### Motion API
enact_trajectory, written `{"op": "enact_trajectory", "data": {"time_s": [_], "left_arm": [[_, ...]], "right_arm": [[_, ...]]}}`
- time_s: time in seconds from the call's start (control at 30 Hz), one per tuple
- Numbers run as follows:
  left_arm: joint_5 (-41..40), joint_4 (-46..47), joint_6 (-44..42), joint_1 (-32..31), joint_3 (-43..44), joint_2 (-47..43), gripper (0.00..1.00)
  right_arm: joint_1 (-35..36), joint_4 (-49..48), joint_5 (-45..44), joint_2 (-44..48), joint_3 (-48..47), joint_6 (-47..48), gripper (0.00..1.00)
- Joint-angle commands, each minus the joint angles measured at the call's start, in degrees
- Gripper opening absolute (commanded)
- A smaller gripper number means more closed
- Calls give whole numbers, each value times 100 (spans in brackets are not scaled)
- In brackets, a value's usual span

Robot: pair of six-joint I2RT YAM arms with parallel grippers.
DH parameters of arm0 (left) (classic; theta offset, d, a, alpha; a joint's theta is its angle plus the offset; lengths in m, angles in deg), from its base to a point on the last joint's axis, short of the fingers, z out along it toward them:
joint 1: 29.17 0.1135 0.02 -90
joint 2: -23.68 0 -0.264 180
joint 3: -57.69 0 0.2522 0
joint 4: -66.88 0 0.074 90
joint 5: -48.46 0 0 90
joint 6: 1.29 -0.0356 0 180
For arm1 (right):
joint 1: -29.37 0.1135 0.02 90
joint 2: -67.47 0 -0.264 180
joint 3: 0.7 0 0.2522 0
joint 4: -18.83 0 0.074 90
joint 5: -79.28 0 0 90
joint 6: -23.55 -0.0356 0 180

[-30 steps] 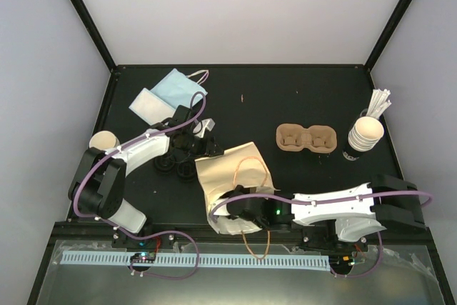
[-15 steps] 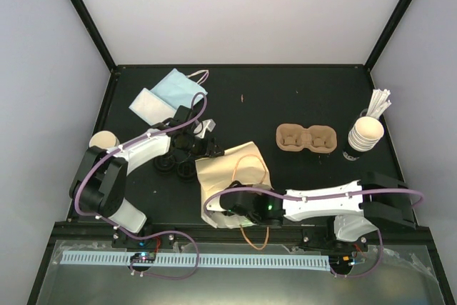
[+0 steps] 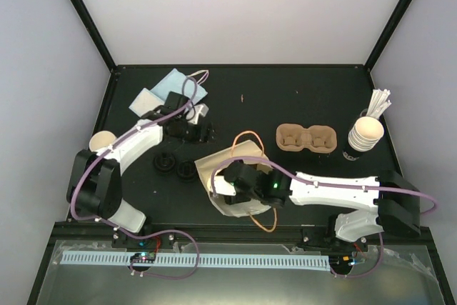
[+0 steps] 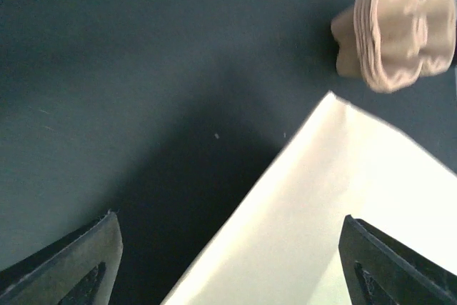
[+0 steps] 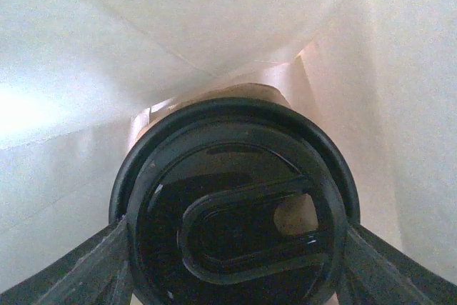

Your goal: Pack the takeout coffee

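The right pincer (image 5: 235, 228) gripped a brown paper cup with round black plastic lid (image 5: 228, 141) inside the cream paper bag (image 5: 107, 48); the left pincer (image 4: 228, 218) gaped wide above the black table (image 4: 107, 69), a lidless beige paper cup (image 3: 103, 141) at its left edge

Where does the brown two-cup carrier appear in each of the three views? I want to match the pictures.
Top external: the carrier lies right of centre, to the right of the bag.
Left wrist: the carrier is in the top right corner, beyond the bag's corner.
Right wrist: not in it; the view is inside the bag, with a lidded cup.
Shared landmark: the bag, seen in all three views.
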Motion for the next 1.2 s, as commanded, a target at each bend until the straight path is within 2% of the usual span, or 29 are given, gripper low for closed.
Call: {"op": "enact_trajectory", "data": {"time_s": [0.0,0.13,0.3,0.5,0.63,0.9,1.17], "left_arm": [[-238,-381,-152,503,489,-564,90],[-544,-441,10,766,591,-1107,93],[-711,-476,103,803,489,-1901,94],[-676,-557,68,809,189,-2627,94],[-741,-261,65,811,-156,-3047,94],[-893,-325,-21,820,-221,-3358,94],[-1497,-678,-315,950,9,-3627,94]], "right_arm": [[-424,1080,1089,-229,-365,-176,33],[-720,1600,1510,-572,-936,-79,33],[-1022,2111,1927,-1003,-1473,81,35],[-1069,2387,2076,-1339,-1855,269,35],[-1079,2514,2166,-1442,-1930,385,36],[-1114,2924,2430,-1785,-2238,437,36],[-1383,3044,2876,-2098,-2384,486,36]]}}
